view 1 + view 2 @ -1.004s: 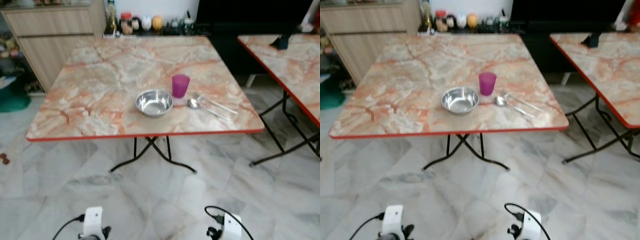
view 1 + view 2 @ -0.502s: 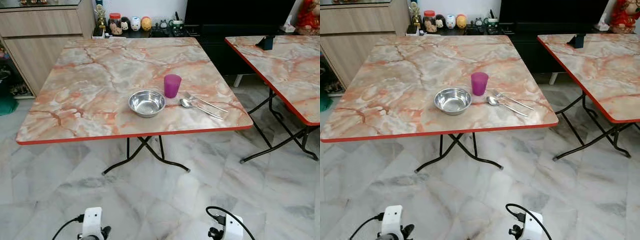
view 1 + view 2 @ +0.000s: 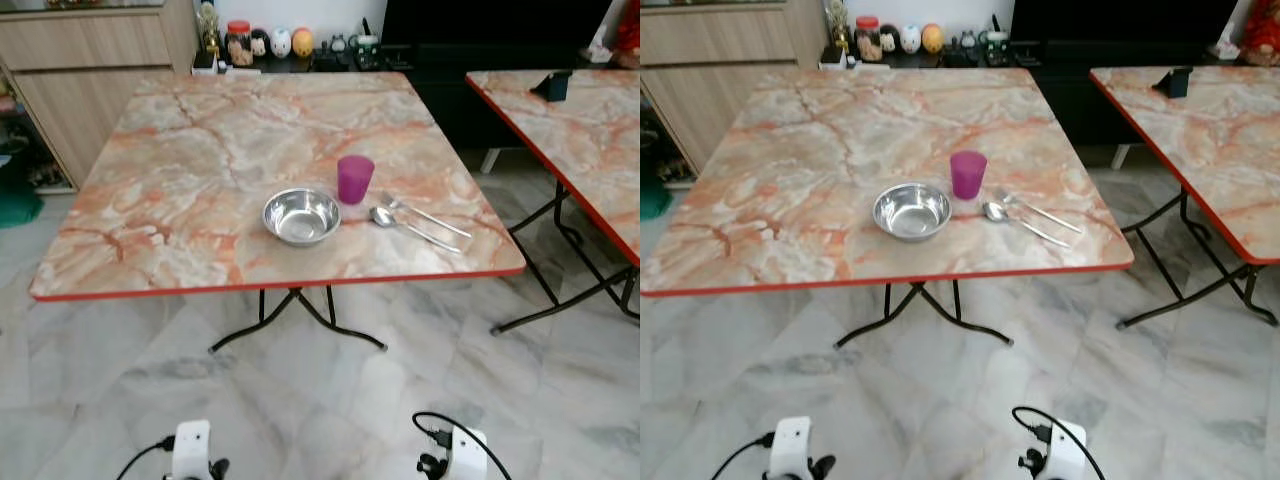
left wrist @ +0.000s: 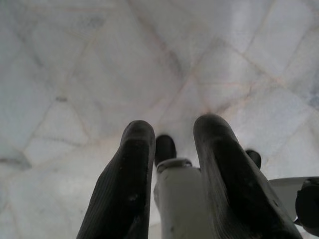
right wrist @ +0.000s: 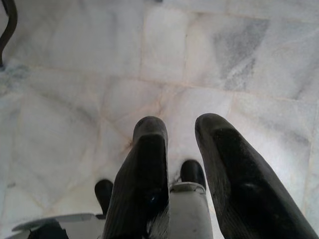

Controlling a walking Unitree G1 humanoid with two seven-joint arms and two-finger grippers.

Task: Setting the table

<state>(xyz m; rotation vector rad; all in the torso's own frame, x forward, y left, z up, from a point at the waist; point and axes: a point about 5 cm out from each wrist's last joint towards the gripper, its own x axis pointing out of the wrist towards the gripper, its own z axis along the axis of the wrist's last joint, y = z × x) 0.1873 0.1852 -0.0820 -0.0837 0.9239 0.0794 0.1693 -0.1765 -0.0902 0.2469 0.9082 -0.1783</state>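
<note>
A marble-patterned worktop with a red edge stands ahead on black folding legs. Near its front right part sits a steel bowl, empty and upright. Just behind and to the right of it stands a purple cup, close to the bowl but not touching it. A spoon lies just right of the bowl, its head toward the bowl, with a fork beside it — both handles angled toward the right edge.

Both arms hang low over the pale marble floor. The left gripper points down at the tiles, its fingers apart and holding nothing. The right gripper hangs likewise, fingers apart and empty.

A second worktop stands to the right — and jars and figurines line a shelf behind.
</note>
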